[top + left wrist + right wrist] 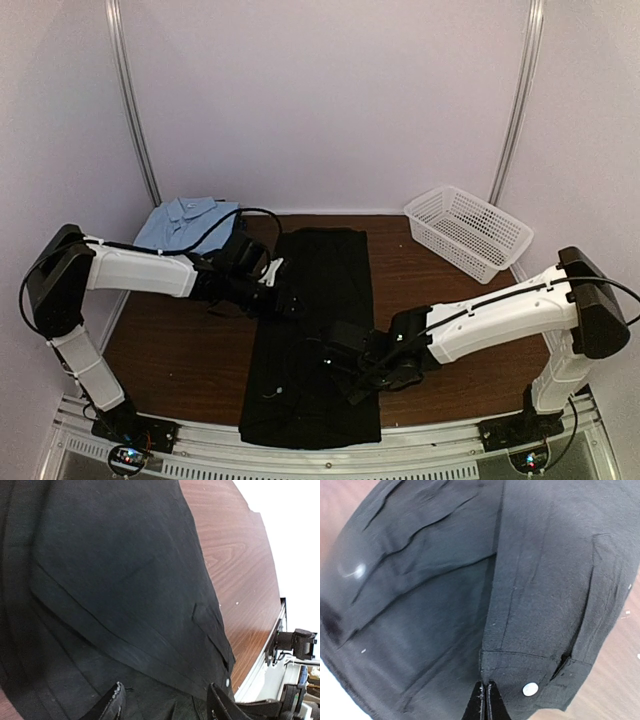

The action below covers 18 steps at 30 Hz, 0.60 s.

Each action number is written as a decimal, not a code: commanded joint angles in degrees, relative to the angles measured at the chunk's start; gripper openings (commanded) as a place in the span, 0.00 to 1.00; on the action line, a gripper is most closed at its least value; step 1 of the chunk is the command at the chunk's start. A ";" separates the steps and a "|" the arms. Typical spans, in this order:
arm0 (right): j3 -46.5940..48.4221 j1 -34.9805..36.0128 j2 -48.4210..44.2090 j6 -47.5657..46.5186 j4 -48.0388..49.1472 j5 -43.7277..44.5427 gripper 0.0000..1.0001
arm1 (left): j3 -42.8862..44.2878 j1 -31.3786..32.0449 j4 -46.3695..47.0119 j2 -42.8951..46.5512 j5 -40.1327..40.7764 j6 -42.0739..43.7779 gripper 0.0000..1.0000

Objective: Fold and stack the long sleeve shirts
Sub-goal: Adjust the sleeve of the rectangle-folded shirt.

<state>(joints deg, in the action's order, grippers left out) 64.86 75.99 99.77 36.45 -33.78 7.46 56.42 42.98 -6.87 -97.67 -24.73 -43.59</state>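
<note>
The black shirt [315,330] lies flat down the middle of the table [170,350], a long strip running from 12 o'clock at the far side to 6 o'clock at the near edge, where its hem reaches the metal rail. My right gripper [486,700] sits low on the strip's lower half, towards its 3 o'clock edge; its fingers are pressed together, and the corner of a cuff runs straight into their tips, so I have that cuff pinched. My left gripper [167,705] is at the shirt's 9 o'clock edge, more than halfway up, with its fingers standing apart over the cloth and nothing between them. Out at 10 o'clock from the black shirt, on the far left corner of the table, the light blue collared shirt [185,222] lies with its collar towards the wall, partly behind my left forearm. At 2 o'clock the white mesh basket [467,232] sits on the far right corner, well apart from the cloth. Both my grippers reach over the strip and hide parts of it from the top camera. My right wrist camera shows what that view cannot: a white button [530,688] on the cuff just at 3 o'clock of my fingertips, and long creases across the folded layers. My left wrist camera shows a pocket flap and overlapping folded edges.
</note>
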 commanded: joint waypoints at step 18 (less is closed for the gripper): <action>4.12 1.89 5.45 1.12 3.61 -9.70 0.00 | 0.96 -3.12 5.62 -1.81 4.93 -1.85 0.53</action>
<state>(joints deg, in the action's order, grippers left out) 67.31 77.54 104.20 36.62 -31.64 -1.06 55.68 40.75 -4.25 -98.85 -21.52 -45.12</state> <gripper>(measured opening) 0.007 0.538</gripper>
